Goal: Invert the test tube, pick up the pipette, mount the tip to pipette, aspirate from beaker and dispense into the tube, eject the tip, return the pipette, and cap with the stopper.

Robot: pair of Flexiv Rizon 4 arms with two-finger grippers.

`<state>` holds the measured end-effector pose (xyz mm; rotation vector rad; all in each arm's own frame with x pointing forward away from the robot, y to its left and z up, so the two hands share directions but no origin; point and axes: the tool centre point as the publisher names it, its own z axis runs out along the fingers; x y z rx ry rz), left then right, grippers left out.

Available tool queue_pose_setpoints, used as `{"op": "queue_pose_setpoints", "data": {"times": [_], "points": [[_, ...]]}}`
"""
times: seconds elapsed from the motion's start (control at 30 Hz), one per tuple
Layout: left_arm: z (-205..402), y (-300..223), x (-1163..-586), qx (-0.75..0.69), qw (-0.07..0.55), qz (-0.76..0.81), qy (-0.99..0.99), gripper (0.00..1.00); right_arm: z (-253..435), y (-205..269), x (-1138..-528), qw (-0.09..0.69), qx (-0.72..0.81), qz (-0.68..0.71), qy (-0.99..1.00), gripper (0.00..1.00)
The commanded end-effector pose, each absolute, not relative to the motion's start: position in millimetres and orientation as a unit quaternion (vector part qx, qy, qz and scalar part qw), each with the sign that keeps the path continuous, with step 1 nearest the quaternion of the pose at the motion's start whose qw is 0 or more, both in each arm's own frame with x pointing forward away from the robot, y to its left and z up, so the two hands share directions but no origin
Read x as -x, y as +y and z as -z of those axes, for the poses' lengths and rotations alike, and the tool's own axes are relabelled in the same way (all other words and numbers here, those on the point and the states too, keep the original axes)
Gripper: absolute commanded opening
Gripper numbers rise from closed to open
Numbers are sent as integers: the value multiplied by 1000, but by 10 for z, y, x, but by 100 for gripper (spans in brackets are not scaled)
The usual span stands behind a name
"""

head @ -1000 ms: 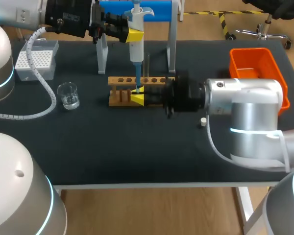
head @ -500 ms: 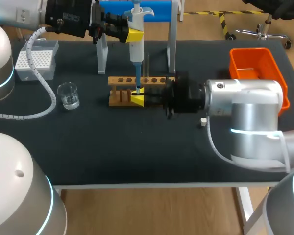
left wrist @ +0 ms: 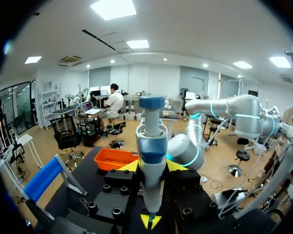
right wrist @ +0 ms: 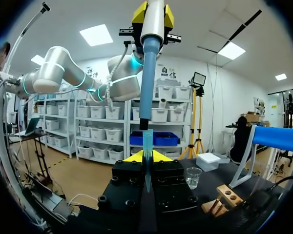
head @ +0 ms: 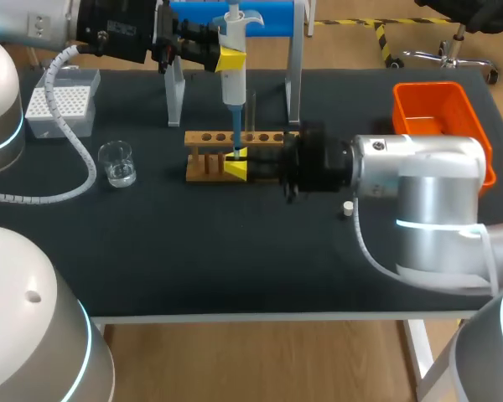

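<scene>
Pipette (head: 233, 84) in L tool (head: 229, 59), above tip (right wrist: 147, 156)

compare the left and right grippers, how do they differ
The left gripper is shut on the pipette, held high; the right gripper is shut on a pipette tip, low beside the wooden rack. The left gripper's pipette points down; the right gripper's pipette tip stands upright under it. Both have yellow tips.

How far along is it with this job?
Done: the pipette is picked up, in the left claw. In hand: its end sits over the tip gripped in the right claw, likely mounting it. Left: aspirating, dispensing, ejecting the tip, returning the pipette, capping; the white stopper lies loose on the table.
</scene>
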<state>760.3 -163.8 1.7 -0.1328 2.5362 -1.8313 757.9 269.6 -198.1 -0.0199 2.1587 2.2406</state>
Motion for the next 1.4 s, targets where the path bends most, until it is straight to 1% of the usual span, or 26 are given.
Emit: {"op": "queue_pose_setpoints", "data": {"times": [0.03, 0.47, 1.4], "points": [[-6, -1627, -7600, 42, 5, 584, 811, 0, 1993, 2658, -7566, 16, 5, -720, 693, 0], [-6, -1627, -7600, 42, 5, 584, 811, 0, 2106, 2675, -7558, 7, 0, -715, 699, 0], [-6, -1627, -7600, 42, 5, 584, 811, 0, 1907, 2677, -7529, 17, 14, -724, 690, 0]]}}
